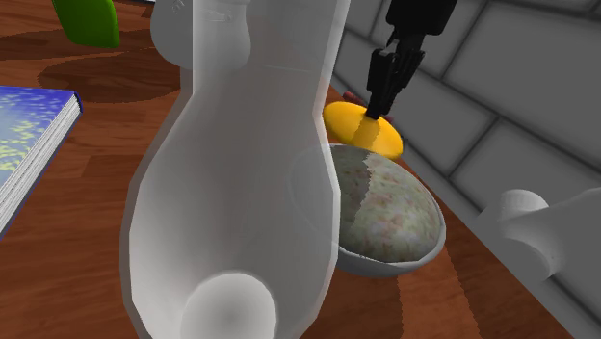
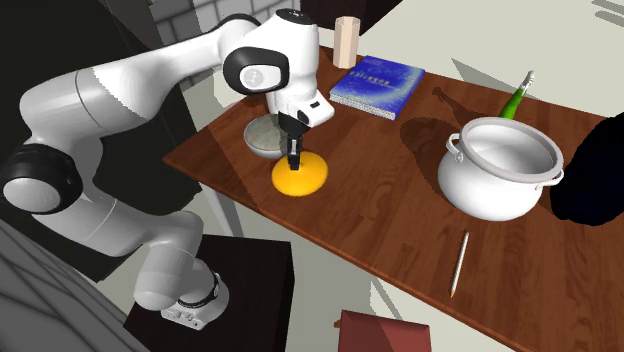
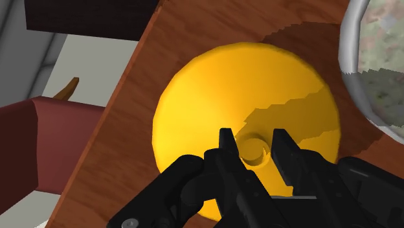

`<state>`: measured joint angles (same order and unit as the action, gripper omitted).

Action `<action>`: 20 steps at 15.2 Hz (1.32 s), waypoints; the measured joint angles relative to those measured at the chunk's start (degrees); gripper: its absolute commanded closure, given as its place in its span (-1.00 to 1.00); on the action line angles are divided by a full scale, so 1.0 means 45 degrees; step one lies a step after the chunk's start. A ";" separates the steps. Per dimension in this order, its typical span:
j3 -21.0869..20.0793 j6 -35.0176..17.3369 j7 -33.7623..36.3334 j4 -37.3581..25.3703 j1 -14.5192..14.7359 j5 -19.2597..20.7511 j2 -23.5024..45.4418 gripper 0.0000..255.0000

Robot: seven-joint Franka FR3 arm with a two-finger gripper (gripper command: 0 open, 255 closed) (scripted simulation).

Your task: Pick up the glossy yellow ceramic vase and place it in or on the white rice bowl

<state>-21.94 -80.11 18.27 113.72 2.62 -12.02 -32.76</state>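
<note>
The yellow vase (image 3: 213,110) is a flat glossy disc with a small round neck at its centre, and it lies on the wooden table (image 2: 400,220) near the edge. My black gripper (image 3: 254,146) stands straight over it, and the two fingers clasp the neck from either side. The second exterior view shows the gripper (image 2: 295,163) reaching down onto the vase (image 2: 300,177). Right beside the vase sits the bowl (image 3: 349,58), with a pale rim and a speckled grey inside. In the shoulder view the vase (image 1: 361,130) lies just behind the bowl (image 1: 424,255), with the gripper (image 1: 374,114) on it.
A blue book (image 2: 378,85), a tan cylinder (image 2: 346,42), a large white pot (image 2: 498,170), a green bottle (image 2: 517,97) and a thin pen (image 2: 460,262) share the table. A dark red chair (image 2: 380,330) stands below the table edge. A pale object close to the camera blocks much of the shoulder view.
</note>
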 measured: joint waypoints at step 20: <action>-0.0035 0.3345 0.0560 -0.5264 -0.0307 0.0475 0.1966 1.00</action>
<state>-22.10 -65.06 20.79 90.03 1.23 -9.88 -23.92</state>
